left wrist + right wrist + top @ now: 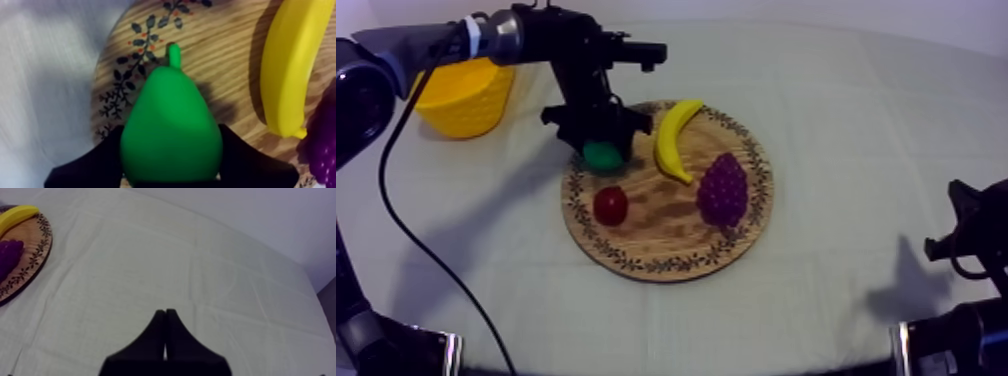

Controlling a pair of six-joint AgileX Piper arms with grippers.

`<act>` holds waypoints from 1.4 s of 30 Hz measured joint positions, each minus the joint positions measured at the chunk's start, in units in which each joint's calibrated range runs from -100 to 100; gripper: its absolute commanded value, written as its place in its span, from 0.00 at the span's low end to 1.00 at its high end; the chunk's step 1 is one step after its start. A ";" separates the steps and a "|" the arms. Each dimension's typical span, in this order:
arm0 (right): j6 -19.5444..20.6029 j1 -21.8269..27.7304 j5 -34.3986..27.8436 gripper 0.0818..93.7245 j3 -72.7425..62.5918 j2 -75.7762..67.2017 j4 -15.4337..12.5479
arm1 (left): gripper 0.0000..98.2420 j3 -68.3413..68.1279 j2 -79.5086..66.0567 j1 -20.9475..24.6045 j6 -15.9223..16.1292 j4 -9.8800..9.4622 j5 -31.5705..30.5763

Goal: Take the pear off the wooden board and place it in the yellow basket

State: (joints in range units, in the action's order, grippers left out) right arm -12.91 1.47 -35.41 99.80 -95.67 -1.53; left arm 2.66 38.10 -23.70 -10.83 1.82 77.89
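Your left claw (598, 138) pinches the pear (170, 125), stem pointing outward, at the board's (666, 262) edge nearest the basket (464, 98); your right claw (165, 314) is pressed together.

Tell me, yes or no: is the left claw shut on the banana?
No, the left claw is shut on the pear, while the banana lies apart beside it on the wooden board.

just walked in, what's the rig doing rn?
The left pincer is shut on the pear, at the board edge nearest the basket. I can't tell whether the pear has lifted off the wood. The banana, grapes and small red fruit lie on the board, untouched. The right pincer is shut on nothing, over bare cloth to the board's right.
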 measured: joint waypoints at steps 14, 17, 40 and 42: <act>0.00 0.00 0.00 0.00 0.00 0.00 0.00 | 0.41 -0.23 -12.23 -0.96 0.33 0.24 5.60; 0.00 0.00 0.00 0.00 0.00 0.00 0.00 | 0.41 0.96 -15.04 -1.10 0.46 -0.02 7.80; -0.03 0.00 0.09 0.00 0.00 0.00 0.00 | 0.38 12.82 -28.03 5.48 4.08 -4.64 20.18; -0.03 0.00 0.09 0.00 0.00 0.00 0.00 | 0.38 13.32 -27.47 7.31 4.87 -5.22 20.17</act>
State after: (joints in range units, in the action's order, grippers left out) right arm -12.94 1.47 -35.32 99.80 -95.67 -1.53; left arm 15.98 10.63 -16.39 -5.96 -3.41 98.05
